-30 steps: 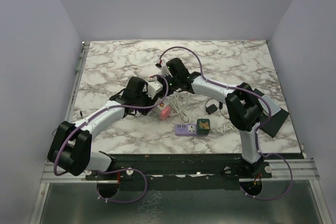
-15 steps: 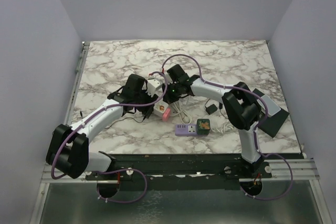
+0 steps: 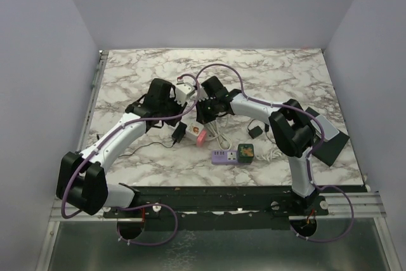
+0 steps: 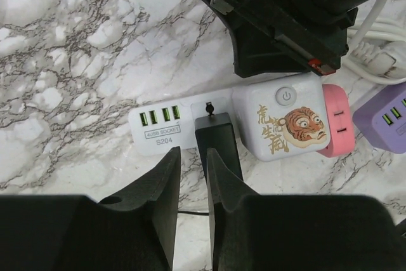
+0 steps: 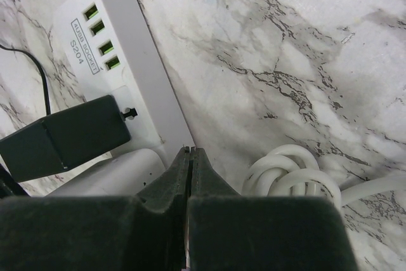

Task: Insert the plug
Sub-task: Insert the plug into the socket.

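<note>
The black plug [image 4: 216,139] stands seated in the white power strip [image 4: 162,125], between the USB ports and a white cube adapter [image 4: 285,122]. It also shows in the right wrist view, plug [image 5: 66,136] on strip [image 5: 136,68], and from above, plug [image 3: 179,132]. My left gripper [image 4: 193,157] hovers just short of the strip, its fingers a narrow gap apart with only marble between them; the plug is beside the right finger [image 4: 222,185]. My right gripper [image 5: 191,150] is shut, tips against the strip's far edge.
A pink adapter [image 4: 335,122] caps the strip's right end. A purple strip [image 3: 220,156] carrying a green cube [image 3: 245,151], a small black adapter [image 3: 255,131] and coiled white cable [image 5: 288,172] lie close by. Both arms crowd the table's middle.
My left gripper has let go of the plug, pulled back up and left, and its fingers have narrowed. The plug now shows standing in the strip. The right gripper has shifted slightly right.
</note>
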You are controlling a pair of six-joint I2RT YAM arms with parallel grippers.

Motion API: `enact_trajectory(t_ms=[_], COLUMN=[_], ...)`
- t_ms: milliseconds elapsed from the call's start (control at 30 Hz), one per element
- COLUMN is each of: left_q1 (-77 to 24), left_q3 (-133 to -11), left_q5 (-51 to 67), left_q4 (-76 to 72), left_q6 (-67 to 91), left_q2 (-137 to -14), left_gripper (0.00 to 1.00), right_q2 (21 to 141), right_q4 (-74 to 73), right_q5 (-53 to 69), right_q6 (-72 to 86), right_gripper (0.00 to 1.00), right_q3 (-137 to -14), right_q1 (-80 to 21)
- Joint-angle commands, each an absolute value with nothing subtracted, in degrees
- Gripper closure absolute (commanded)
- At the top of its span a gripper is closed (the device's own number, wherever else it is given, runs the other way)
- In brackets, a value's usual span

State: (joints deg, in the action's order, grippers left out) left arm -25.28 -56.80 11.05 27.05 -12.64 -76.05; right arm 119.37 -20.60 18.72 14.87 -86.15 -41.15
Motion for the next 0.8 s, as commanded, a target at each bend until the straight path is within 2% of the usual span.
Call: enact_trajectory(t_ms=[0,133,767], left_q1=[-25.23,-25.23,-25.24], left_q3=[-57.89,-58.44,-55.88], left_q5=[14.95,16.73,10.45], left_q4=[29.31,30.8,29.71], left_q6=[-12.14,-13.12,-17.47], left_q2=[-79.28,-81.6,-88.91], left_gripper=[0.77,0.78,0.86], right_q2=[119.41,119.43,117.69], right_q4=[-22.54,-22.8,-22.01], right_q5=[17.93,17.93,19.25], right_q6=[13.81,13.74,15.33], right_gripper=[0.99,0.99,0.99], right_q3=[-88.14,-88.48,-88.93], right_q1=[-41.36,-41.32,-41.07])
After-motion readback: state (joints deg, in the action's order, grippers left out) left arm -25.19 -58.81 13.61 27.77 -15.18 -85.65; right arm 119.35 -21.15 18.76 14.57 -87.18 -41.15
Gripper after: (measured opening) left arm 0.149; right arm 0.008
